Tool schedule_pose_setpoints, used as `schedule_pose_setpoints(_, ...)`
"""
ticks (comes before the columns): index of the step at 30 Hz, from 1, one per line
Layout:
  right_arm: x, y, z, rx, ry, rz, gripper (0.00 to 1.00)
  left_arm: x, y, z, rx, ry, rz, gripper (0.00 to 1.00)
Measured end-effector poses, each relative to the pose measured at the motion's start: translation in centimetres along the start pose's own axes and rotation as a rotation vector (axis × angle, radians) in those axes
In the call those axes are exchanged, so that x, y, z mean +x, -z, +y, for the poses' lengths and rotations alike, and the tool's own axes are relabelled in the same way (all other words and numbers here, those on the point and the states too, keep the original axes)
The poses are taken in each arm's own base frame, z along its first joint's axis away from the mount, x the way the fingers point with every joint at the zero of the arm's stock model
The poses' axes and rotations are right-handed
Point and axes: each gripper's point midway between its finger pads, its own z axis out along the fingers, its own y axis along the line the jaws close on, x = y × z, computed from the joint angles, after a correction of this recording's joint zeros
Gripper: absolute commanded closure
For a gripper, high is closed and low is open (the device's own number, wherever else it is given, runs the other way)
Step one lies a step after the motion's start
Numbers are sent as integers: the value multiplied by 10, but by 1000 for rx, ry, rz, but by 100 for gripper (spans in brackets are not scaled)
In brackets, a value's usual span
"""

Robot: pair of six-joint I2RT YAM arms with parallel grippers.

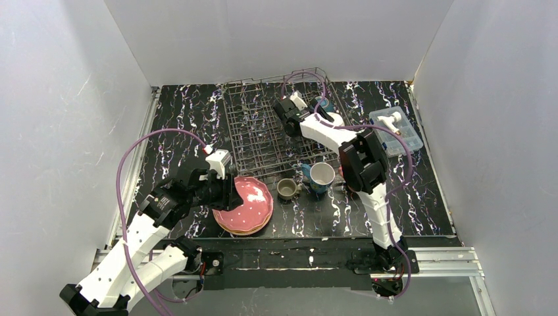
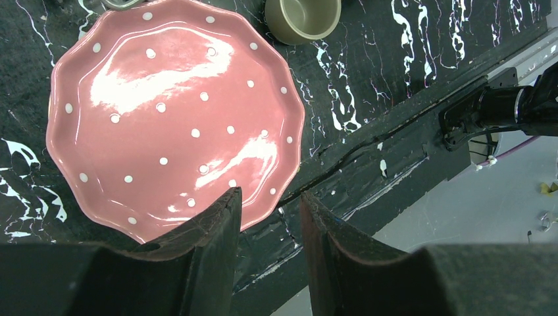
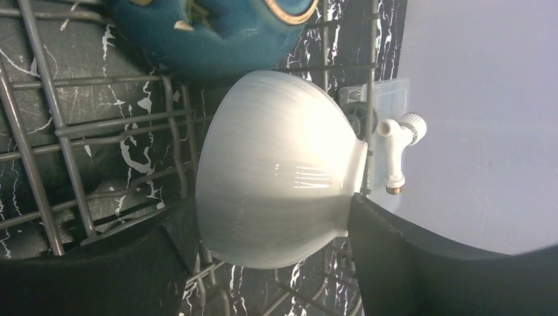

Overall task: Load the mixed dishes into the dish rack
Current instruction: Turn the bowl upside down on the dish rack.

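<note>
The grey wire dish rack (image 1: 263,128) stands at the back middle of the table. My right gripper (image 3: 273,207) is inside its right part, jaws wide, shut on a white bowl (image 3: 283,164) that is tipped on its side; the bowl also shows in the top view (image 1: 335,120). A teal bowl (image 3: 210,33) sits in the rack just beyond it. My left gripper (image 2: 270,197) is mostly shut and empty over the near edge of a pink dotted plate (image 2: 171,112), which tops a stack of plates (image 1: 247,205). A grey-olive mug (image 1: 287,189) and a blue mug (image 1: 321,176) stand right of the stack.
A clear plastic box with a white item (image 1: 396,130) lies at the back right, right of the rack. The table's near edge and a black rail (image 2: 487,108) run close below the left gripper. White walls enclose the table on three sides.
</note>
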Motion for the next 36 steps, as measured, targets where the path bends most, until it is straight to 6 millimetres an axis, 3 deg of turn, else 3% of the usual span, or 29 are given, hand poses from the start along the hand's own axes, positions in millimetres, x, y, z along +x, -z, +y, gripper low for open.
schedule_pose_setpoints(11,15,-12,18,-7,57,37,99,1,-2,1,-3,2,8,64)
schedule_pose_setpoints(14,15,-12,18,-8,56,36,93,1,-2,1,-5,3,11,64)
schedule_pose_setpoints(16,15,-12,19,-7,56,36,85,1,-2,1,-5,3,12,64)
schedule_pose_setpoints(20,15,-12,19,-7,55,37,58,1,-2,1,-5,3,12,64)
schedule_pose_setpoints(27,15,-12,19,-8,54,37,26,1,-2,1,-5,3,12,64)
schedule_pose_setpoints(34,16,-12,22,-16,39,37,3,1,-2,1,-5,3,12,64)
schedule_pose_setpoints(36,16,-12,24,-28,30,37,2,1,-2,1,-5,3,12,64)
